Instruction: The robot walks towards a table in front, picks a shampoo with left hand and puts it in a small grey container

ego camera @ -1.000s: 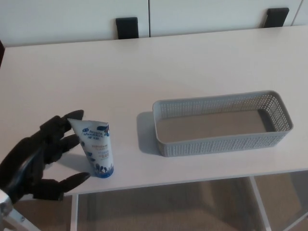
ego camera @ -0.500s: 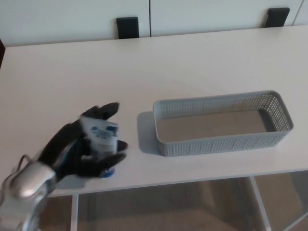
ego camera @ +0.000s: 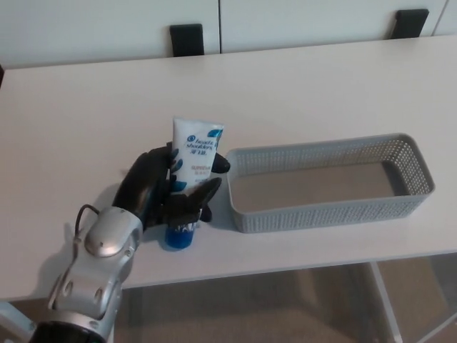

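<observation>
Black left hand (ego camera: 158, 189), at the end of a silver-grey forearm (ego camera: 100, 261) rising from the lower left. Clamped on the shampoo (ego camera: 195, 148), with fingers (ego camera: 202, 194) wrapped across the front of the tube's lower half and one fingertip showing past its right side.

White tube with blue print, held nearly upright. Flat crimped end uppermost, round blue cap (ego camera: 178, 237) lowest, just under the hand. Cap close to the tabletop (ego camera: 300, 93) near its front edge, left of centre; cannot tell whether touching the surface or just clear of it.

Grey container (ego camera: 321, 214), of perforated plastic, long and low, standing on the tabletop just beside the hand on its right. Long sides parallel to the front edge, left end wall nearest the tube, right end near the right edge. Tube outside the container, close to it but apart.

Pale, plain tabletop, reaching to the far edge.

Two black blocks beyond the far edge, one left of centre (ego camera: 187, 39), one towards the far right corner (ego camera: 410, 21).

White panels (ego camera: 107, 25) behind them.
</observation>
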Motion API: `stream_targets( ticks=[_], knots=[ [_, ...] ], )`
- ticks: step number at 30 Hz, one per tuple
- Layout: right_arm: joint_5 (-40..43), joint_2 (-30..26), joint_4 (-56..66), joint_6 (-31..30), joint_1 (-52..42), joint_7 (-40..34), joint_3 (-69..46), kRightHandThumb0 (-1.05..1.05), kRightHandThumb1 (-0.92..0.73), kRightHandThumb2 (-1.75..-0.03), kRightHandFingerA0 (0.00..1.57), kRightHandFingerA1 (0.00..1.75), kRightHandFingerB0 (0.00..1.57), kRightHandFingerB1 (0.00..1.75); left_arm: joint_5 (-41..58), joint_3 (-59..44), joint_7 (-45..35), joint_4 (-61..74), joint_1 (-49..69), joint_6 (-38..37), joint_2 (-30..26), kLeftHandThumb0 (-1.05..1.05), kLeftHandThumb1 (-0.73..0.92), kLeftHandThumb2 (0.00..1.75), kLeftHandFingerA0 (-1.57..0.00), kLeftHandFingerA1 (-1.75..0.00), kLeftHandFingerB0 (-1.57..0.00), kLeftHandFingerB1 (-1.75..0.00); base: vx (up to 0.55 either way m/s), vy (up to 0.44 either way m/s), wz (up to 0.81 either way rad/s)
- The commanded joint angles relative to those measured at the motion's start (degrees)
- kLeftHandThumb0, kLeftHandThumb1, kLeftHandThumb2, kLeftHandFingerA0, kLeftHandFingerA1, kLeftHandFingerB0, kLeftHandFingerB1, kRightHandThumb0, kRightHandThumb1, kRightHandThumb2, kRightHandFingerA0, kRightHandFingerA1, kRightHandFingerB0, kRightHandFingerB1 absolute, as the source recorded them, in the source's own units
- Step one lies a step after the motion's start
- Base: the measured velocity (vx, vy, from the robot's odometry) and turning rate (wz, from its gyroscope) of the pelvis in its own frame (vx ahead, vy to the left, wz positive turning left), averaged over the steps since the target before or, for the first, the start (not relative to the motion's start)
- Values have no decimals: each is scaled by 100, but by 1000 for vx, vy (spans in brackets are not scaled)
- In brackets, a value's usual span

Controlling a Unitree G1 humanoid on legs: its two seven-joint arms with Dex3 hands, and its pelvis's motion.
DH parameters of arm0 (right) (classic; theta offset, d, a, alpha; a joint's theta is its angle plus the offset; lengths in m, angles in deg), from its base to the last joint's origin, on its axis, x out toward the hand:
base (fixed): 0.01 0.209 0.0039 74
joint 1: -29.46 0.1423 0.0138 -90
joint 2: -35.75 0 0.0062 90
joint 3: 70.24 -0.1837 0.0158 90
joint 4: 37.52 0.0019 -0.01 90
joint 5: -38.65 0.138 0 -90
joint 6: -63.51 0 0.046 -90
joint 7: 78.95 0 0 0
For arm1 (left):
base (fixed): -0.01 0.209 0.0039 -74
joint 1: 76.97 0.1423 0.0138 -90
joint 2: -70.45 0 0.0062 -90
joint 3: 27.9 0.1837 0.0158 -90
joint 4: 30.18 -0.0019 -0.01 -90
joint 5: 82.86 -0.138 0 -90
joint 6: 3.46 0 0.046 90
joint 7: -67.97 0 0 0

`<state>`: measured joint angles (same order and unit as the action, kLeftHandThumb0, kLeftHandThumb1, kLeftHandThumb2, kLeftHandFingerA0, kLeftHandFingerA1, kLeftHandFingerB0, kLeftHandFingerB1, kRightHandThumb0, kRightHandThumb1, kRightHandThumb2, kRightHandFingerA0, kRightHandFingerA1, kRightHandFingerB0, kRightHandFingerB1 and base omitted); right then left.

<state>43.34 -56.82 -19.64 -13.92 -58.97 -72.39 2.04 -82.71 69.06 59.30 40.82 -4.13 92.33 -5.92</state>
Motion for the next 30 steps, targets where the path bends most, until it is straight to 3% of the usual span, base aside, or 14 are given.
stream_targets(
  ticks=[1, 4, 9, 13, 17, 18, 19, 21, 23, 25, 27, 30],
  knots=[
    [-21, -159, -39, -13, -138, 22, 40, -16, -61, -57, 66, 52, 56, 48, 129, -255, 31, 414, 346, -22, -54, -2, 76, 85, -100, -155, -73, -120, 0, 0, 0],
    [-44, -182, -46, -68, -74, -48, 83, -13, -62, -57, 66, 52, 54, 47, 84, -283, -20, 769, 215, -59, -95, -1, 79, 76, -105, -147, -77, -110, 0, 0, 0],
    [-27, -204, -128, -77, 16, -45, 92, -13, -61, -57, 66, 52, 53, 46, -352, -11, 96, 1937, -241, 19, -139, -7, 77, 77, -103, -144, -77, -119, 0, 0, 0],
    [31, -299, -42, -68, -100, 24, 51, -14, -61, -57, 66, 53, 53, 47, -1158, 718, 213, 2441, -812, 224, -76, -10, 77, 66, -84, -140, -73, -120, 0, 0, 0],
    [-33, -275, -23, -45, -127, -19, 124, -16, -62, -57, 67, 53, 55, 47, -1398, 1074, 240, 2140, -1343, 91, -37, -10, 74, 70, -91, -128, -79, -112, 0, 0, 0],
    [-62, -264, -32, 6, -138, -41, 152, -14, -63, -58, 68, 53, 54, 47, -1469, 1253, 164, 1999, -1600, 218, 32, -24, 76, 73, -88, -146, -74, -128, 0, 0, 0],
    [-73, -260, -36, 28, -143, -50, 166, -14, -63, -58, 68, 53, 54, 47, -1498, 1333, 135, 1934, -1714, 272, 60, -24, 76, 73, -88, -146, -74, -128, 0, 0, 0],
    [-118, -270, -33, -35, -105, -78, 232, -15, -64, -58, 67, 52, 54, 46, -1733, 1603, 161, 1670, -2060, 385, 130, -23, 77, 74, -79, -166, -74, -133, 0, 0, 0],
    [-138, -265, -9, -11, -104, -85, 274, -15, -63, -58, 67, 53, 54, 47, -1881, 1872, 162, 1331, -2411, 468, 299, -22, 77, 75, -74, -171, -74, -133, 0, 0, 0],
    [-147, -274, -18, 1, -80, -97, 299, -16, -63, -58, 68, 53, 55, 47, -1949, 1997, 123, 1153, -2625, 666, 402, -19, 77, 73, -76, -165, -76, -125, 0, 0, 0],
    [-171, -260, 18, -35, -52, -100, 361, -14, -62, -57, 66, 53, 52, 46, -1945, 2207, 8, 499, -3055, 783, 702, -16, 75, 76, -89, -160, -77, -136, 0, 0, 0],
    [-215, -214, 17, -49, -31, -146, 439, -13, -62, -57, 66, 52, 52, 45, -1968, 2331, -125, 162, -3284, 983, 862, -17, 78, 73, -77, -164, -68, -143, 0, 0, 0]
  ],
)
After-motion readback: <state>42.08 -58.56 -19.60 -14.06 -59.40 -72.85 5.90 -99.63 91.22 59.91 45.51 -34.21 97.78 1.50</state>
